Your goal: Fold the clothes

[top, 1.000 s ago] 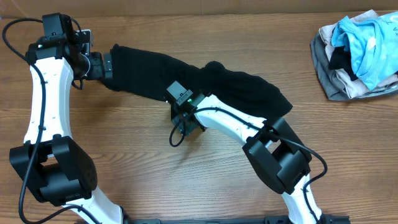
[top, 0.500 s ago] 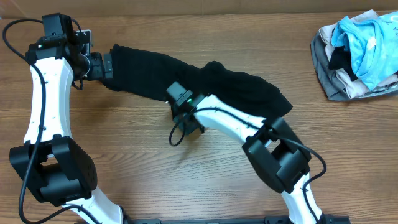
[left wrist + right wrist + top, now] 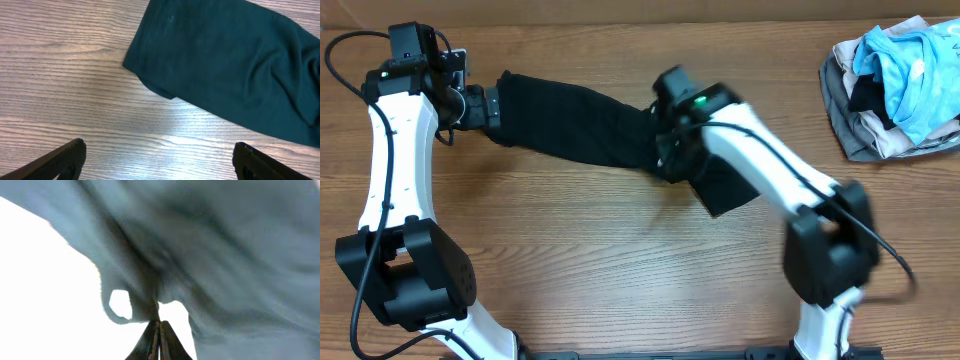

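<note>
The garment (image 3: 570, 125) lies stretched across the table (image 3: 550, 240), from far left to centre. The right gripper (image 3: 159, 336) is pressed together, pinching a raised fold of the garment's right half. The left gripper (image 3: 159, 151) is spread wide just short of the left end, touching nothing. Step in hand: spreading the garment out. The next move likely calls for carrying the pinched half rightward.

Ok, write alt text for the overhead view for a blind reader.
A long black garment lies across a wooden table, the right gripper shut on its bunched right part. The left gripper stands open at its left end; a pile of light-blue, grey and beige clothes sits top right.
</note>
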Robot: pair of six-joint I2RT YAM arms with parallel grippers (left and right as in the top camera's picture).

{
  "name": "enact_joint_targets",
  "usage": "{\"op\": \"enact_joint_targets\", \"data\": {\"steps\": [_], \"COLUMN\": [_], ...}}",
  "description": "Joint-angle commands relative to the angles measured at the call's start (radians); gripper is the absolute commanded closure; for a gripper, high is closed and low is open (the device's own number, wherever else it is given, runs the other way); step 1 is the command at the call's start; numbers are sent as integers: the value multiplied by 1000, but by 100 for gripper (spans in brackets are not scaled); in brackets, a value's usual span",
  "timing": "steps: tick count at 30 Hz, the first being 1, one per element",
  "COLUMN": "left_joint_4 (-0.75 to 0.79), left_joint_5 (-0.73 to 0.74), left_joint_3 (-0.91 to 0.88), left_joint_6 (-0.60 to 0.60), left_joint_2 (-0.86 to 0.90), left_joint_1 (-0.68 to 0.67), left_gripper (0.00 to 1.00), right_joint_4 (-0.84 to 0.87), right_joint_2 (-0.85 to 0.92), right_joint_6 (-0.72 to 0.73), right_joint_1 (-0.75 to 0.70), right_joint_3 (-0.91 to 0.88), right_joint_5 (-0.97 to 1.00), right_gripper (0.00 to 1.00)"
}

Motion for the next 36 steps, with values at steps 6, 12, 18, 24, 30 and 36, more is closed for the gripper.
{"op": "enact_joint_targets", "data": {"steps": [6, 12, 18, 24, 30, 36], "left_joint_4": [0, -1, -1, 3, 3, 3], "left_joint_5": [7, 7, 8, 8, 8, 8], "left_joint_3": [-10, -10, -10, -10, -10, -10], "left_joint_6": [-10, -10, -10, -10, -10, -10], "left_joint_2": [10, 10, 10, 10, 10, 10], "left_joint_1": [-3, -3, -3, -9, -9, -14], "left_gripper": [4, 4, 4, 4, 4, 4], "right_joint_4": [-43, 7, 77, 179, 242, 239], "right_joint_2": [-148, -114, -100, -67, -53, -55], "right_joint_6": [3, 15, 19, 53, 64, 67], "right_joint_1": [-58, -58, -77, -130, -192, -185], "right_joint_3": [30, -17, -79, -104, -102, -97], "right_joint_5": [-2, -2, 5, 5, -30, -171], "right_gripper": [96, 96, 96, 96, 33, 30]}}
